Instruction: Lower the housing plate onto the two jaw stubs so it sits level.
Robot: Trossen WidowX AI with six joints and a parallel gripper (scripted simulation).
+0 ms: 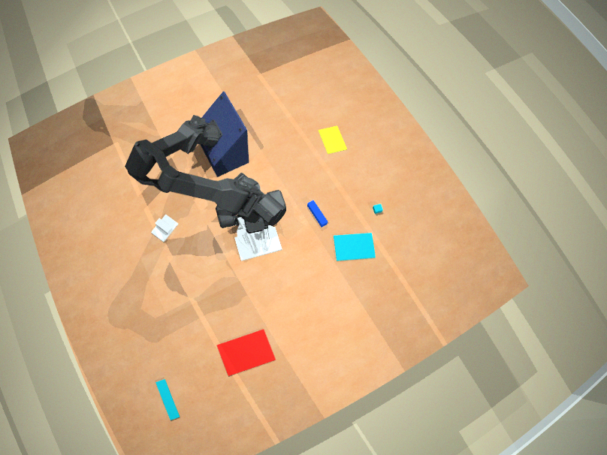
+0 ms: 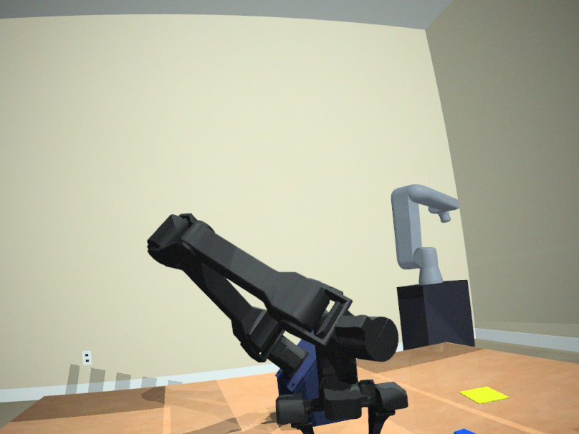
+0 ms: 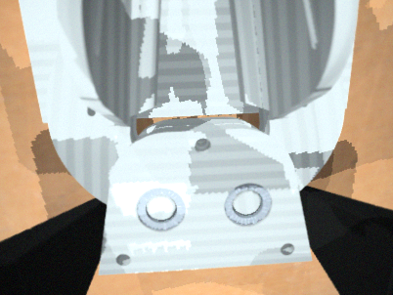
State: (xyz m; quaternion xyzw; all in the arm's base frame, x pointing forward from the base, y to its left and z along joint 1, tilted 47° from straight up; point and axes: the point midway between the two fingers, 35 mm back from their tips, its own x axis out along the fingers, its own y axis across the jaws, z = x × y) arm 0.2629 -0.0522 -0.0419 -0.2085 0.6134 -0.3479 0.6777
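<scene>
The white housing plate (image 3: 205, 239) lies between the two black fingers in the wrist view, its sides against them. Pale round stub tops (image 3: 161, 208) (image 3: 246, 202) show inside its two ringed holes. Whether it is fully down and level cannot be told. The left jaw (image 3: 105, 59) and right jaw (image 3: 293, 59) curve away beyond the plate, above the white base (image 3: 41, 73) (image 1: 273, 242). My gripper (image 3: 200, 199) (image 2: 340, 427) is shut on the housing plate. The hand covers the plate in the top view, and the fingertips are cut off in the exterior view.
A small white stepped block (image 1: 164, 227) lies left of the base. A blue bar (image 1: 317, 213), cyan cube (image 1: 378, 208) and cyan sheet (image 1: 354, 246) lie to the right. A red sheet (image 1: 246, 352) and cyan strip (image 1: 167, 399) lie nearer the bottom. A navy block (image 1: 230, 142) stands behind.
</scene>
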